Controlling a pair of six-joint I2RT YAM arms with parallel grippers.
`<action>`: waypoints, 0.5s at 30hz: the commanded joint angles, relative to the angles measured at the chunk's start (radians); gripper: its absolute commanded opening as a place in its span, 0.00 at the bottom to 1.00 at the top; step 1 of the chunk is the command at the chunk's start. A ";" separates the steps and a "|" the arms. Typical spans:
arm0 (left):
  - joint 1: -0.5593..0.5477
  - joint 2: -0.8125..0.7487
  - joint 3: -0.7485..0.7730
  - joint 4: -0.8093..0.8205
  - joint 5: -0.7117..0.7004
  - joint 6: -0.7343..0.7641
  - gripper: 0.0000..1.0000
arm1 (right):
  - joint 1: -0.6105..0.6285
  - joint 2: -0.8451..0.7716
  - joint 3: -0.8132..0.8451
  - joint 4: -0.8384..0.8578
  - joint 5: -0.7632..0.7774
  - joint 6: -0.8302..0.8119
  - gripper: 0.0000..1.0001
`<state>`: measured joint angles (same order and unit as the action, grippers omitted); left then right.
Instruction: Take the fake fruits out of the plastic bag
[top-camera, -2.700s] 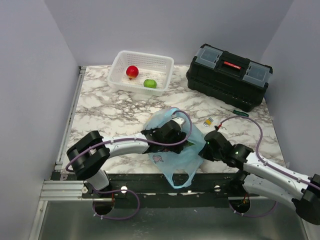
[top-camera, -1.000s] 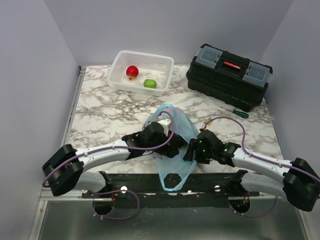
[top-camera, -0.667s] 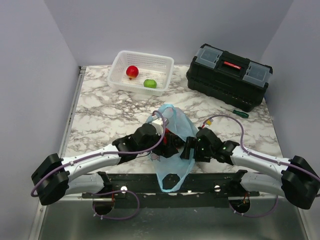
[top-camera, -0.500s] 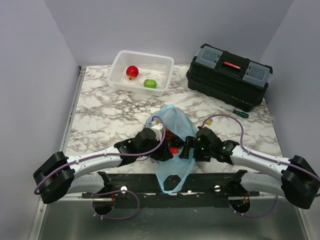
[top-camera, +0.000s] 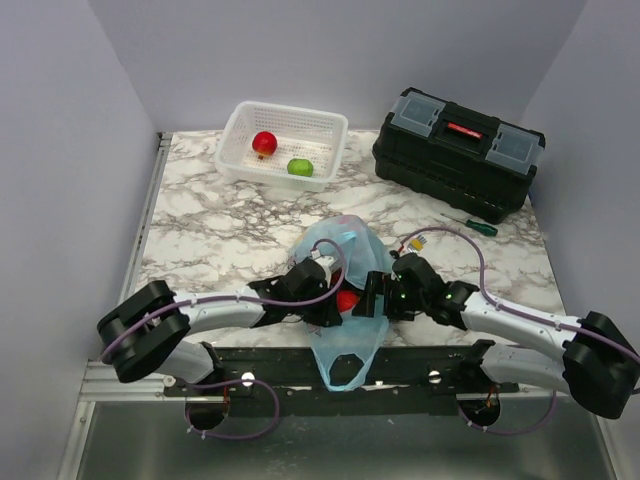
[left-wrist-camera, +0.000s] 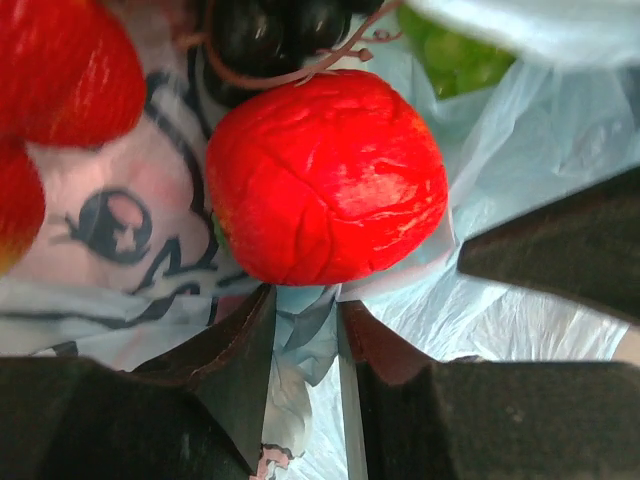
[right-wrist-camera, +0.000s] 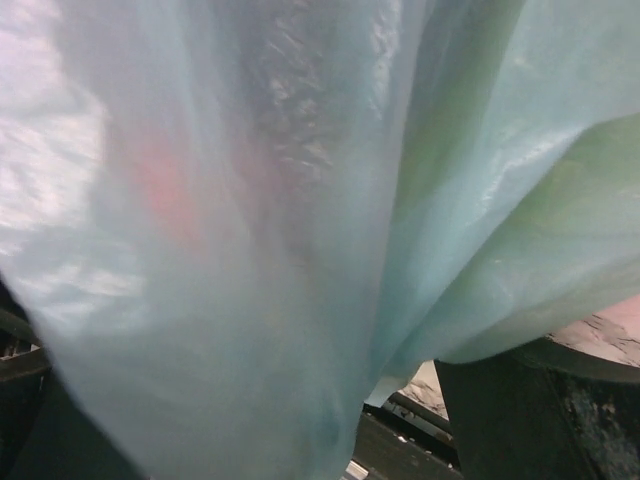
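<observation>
The light-blue plastic bag (top-camera: 345, 245) lies bunched at the table's front, and its loop handle (top-camera: 340, 365) hangs over the edge. My left gripper (left-wrist-camera: 303, 340) is partly open over the bag's film, just below a wrinkled red fruit (left-wrist-camera: 325, 180) in the bag's mouth. Around it show more red pieces (left-wrist-camera: 60, 70), dark berries (left-wrist-camera: 270, 30) and a green piece (left-wrist-camera: 460, 60). My right gripper (top-camera: 372, 296) stands open against the bag's right side. Bag film fills the right wrist view, with one finger (right-wrist-camera: 530, 410) at the lower right.
A white lattice basket (top-camera: 240, 120) at the back left holds a red apple (top-camera: 264, 143) and a light-green round fruit (top-camera: 299, 167). A black toolbox (top-camera: 458, 150) sits at the back right. A green screwdriver (top-camera: 470, 225) and a small connector (top-camera: 417, 242) lie near it.
My left gripper has partly closed over the bag's film near the red fruit. My right gripper has opened wide and stays pressed to the bag. The bag has bunched and shifted slightly.
</observation>
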<state>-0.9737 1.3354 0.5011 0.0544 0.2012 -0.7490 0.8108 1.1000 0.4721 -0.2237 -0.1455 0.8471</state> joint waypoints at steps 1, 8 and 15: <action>-0.002 0.091 0.101 -0.020 -0.029 0.055 0.29 | 0.007 0.007 -0.043 0.055 0.039 0.031 1.00; -0.002 0.073 0.098 -0.031 -0.052 0.081 0.29 | 0.007 0.051 -0.084 0.083 0.169 0.071 0.79; -0.002 -0.137 0.060 -0.049 -0.038 0.084 0.53 | 0.007 0.049 -0.104 0.067 0.217 0.047 0.42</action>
<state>-0.9737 1.3216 0.5648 0.0124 0.1745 -0.6811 0.8120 1.1339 0.4011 -0.1440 -0.0002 0.9066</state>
